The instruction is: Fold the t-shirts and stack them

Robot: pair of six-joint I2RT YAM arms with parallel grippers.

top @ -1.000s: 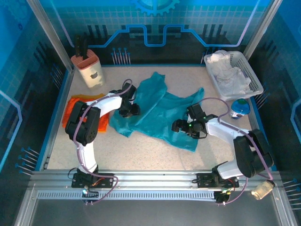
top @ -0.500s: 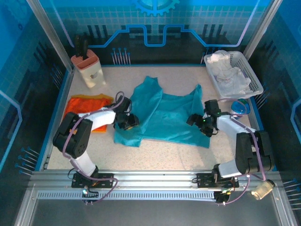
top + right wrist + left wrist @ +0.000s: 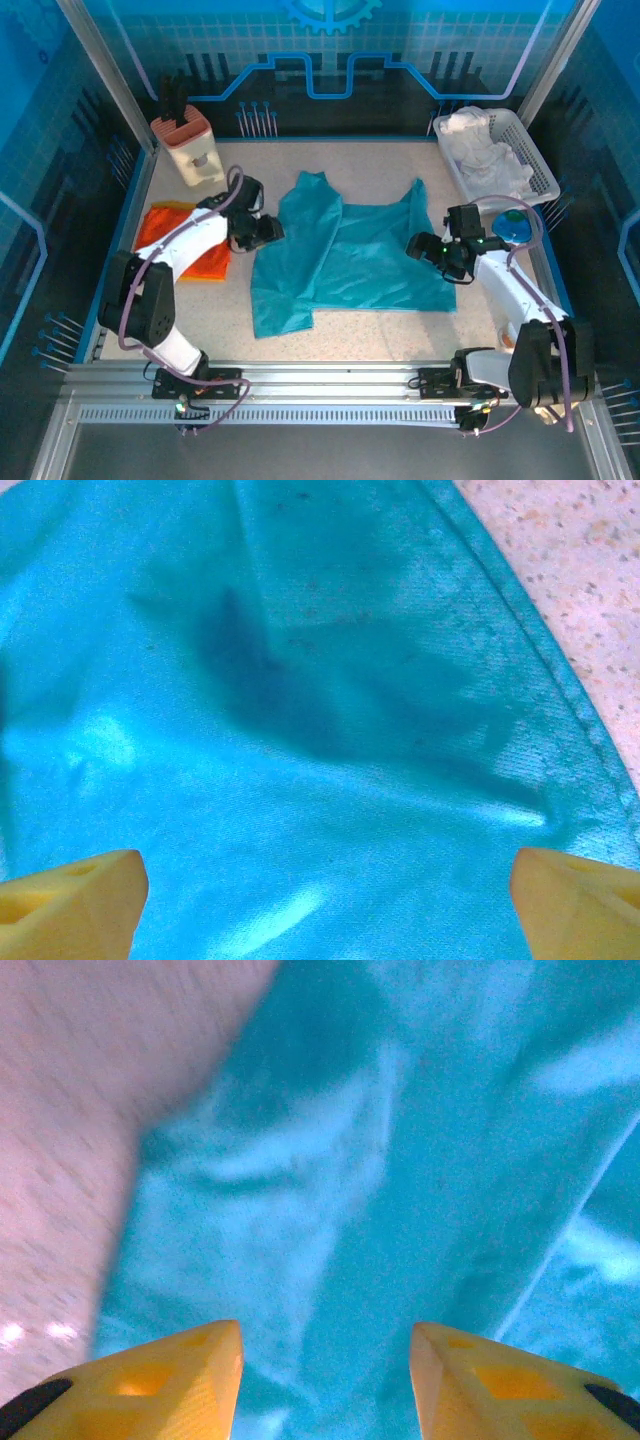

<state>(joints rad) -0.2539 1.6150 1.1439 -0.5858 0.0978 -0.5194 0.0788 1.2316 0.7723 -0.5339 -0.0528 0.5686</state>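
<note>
So here's my setup: teal shirt point(image 3: 345, 255) is spread out flat-ish in the middle of the table point(image 3: 400, 330), not folded, with one part sticking out toward the far side. My left tool point(image 3: 268, 232) sits at its left edge, fingers point(image 3: 170, 1380) partway apart with nothing between them, just teal cloth underneath. My right tool point(image 3: 420, 245) is at the shirt's right edge, spread wide and released, hem visible below it. Orange shirt point(image 3: 185, 235) lies by the table's left side, partly under my left arm, well apart from the teal one
</note>
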